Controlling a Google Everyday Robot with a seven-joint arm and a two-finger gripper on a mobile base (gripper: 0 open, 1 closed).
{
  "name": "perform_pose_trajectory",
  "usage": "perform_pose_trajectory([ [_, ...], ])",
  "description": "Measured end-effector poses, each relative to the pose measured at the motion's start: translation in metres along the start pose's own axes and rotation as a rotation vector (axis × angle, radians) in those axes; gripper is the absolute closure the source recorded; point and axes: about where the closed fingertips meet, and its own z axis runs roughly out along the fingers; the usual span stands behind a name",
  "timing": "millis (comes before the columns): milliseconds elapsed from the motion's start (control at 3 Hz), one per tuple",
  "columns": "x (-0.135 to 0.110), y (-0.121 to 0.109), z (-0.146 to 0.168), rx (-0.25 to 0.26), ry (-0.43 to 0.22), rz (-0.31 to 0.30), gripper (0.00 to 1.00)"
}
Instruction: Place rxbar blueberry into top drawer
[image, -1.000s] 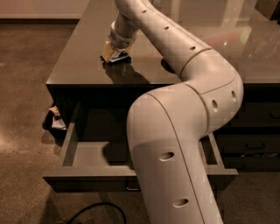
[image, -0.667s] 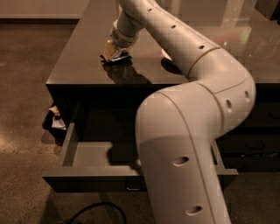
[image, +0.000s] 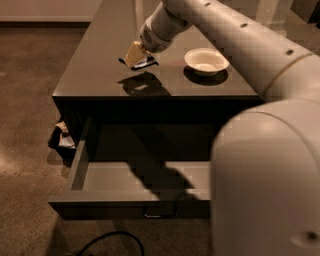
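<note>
My gripper (image: 135, 55) hangs over the left part of the dark countertop (image: 90, 75), at the end of my white arm, which reaches in from the upper right. It is shut on the rxbar blueberry (image: 145, 62), a small dark flat bar that sticks out under the tan fingers. The bar is just above the counter, with its shadow on the surface below it. The top drawer (image: 110, 180) is pulled open below the counter's front edge. Its light grey interior holds only my arm's shadow, and a small metal handle (image: 160, 214) is on its front.
A round white bowl (image: 206, 61) sits on the counter to the right of the gripper. My large white arm body (image: 265, 175) fills the lower right and hides the drawer's right end. Crumpled items (image: 62, 137) lie on the floor left of the cabinet. A dark cable (image: 110, 242) lies in front.
The gripper with the bar has risen slightly off the counter. My arm has shifted right in view, and the white bowl now shows.
</note>
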Motion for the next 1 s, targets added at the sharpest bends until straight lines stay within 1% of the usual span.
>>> perform_pose_trajectory([
  [333, 0.028, 0.016, -0.042, -0.012, -0.032, -0.012, 1.0],
  [667, 0.066, 0.034, -0.08, -0.022, -0.035, -0.001, 1.0],
  [1000, 0.106, 0.052, -0.108, -0.031, -0.014, 0.019, 1.0],
])
